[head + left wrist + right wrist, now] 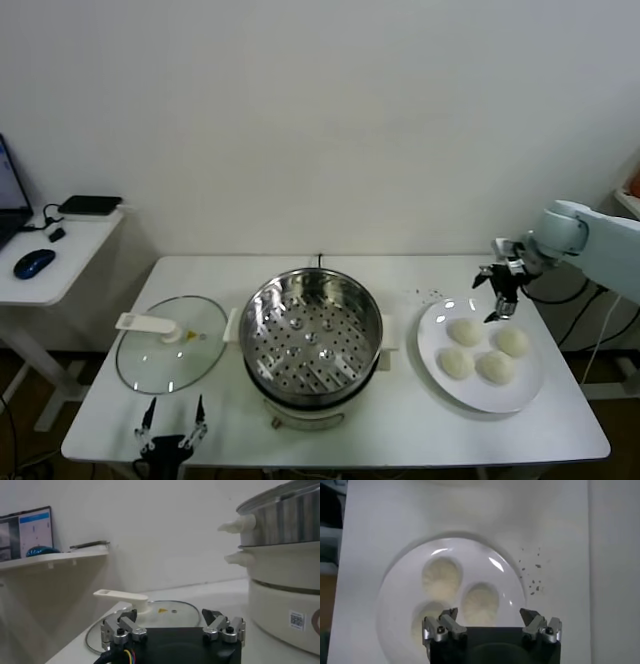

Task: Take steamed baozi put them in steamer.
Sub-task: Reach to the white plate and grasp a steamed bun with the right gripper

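From the head view, four smooth cream baozi (483,350) sit on a white plate (436,335) right of the shiny perforated steamer (311,335). The right gripper (500,300) hovers over the plate's far rim; the left gripper (172,425) idles at the white table (400,440) edge beside the glass lid (170,343).

Left wrist: fingers wide, the steamer cut off at the frame edge.

Right wrist: fingers wide above three buns, the nearest partly hidden.

A plain white wall (320,110) backs the white table (400,430), a small side desk (60,265) at left
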Controlling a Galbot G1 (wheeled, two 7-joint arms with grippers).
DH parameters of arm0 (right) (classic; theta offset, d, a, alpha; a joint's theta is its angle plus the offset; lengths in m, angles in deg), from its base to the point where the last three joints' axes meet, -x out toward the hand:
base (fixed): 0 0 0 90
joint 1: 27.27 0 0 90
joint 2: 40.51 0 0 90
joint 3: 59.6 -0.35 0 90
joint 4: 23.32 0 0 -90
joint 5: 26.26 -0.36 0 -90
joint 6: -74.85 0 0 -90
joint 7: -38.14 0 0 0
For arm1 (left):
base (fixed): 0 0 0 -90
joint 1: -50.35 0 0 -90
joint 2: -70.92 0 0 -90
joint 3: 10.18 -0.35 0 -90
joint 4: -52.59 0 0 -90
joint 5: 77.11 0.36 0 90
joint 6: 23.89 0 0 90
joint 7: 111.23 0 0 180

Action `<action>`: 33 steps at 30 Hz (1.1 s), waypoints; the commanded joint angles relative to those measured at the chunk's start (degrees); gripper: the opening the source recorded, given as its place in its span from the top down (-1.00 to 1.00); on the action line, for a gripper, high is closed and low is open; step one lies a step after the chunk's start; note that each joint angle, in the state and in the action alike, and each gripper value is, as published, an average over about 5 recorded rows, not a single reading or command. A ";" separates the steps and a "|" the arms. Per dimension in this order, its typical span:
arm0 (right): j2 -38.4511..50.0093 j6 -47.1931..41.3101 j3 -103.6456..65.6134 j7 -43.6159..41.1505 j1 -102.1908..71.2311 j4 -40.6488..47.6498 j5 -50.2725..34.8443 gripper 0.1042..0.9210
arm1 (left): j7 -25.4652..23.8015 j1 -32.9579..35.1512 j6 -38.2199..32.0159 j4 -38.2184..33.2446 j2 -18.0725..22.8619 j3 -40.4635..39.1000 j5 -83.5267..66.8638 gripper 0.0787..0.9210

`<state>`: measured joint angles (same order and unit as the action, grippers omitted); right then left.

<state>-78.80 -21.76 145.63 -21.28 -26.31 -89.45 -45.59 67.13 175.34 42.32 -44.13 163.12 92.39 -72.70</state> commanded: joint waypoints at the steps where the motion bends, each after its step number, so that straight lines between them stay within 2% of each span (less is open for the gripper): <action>1: -2.96 1.77 0.33 -1.87 -3.93 4.16 1.84 -0.76 | 0.00 -0.02 -0.06 0.28 1.60 0.21 0.20 -0.77; 16: -7.05 1.12 -7.77 0.03 -13.74 12.62 5.21 -0.76 | 0.05 -0.22 -0.30 1.33 1.74 1.09 1.14 -0.77; 33: -9.53 -0.01 -11.89 1.36 -18.29 16.50 6.48 -0.76 | 0.13 -0.40 -0.45 1.94 1.64 1.25 1.81 -0.77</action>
<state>-87.51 -21.55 135.39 -20.20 -42.52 -74.86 -39.70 67.22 174.98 41.89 -42.24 163.12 93.61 -71.00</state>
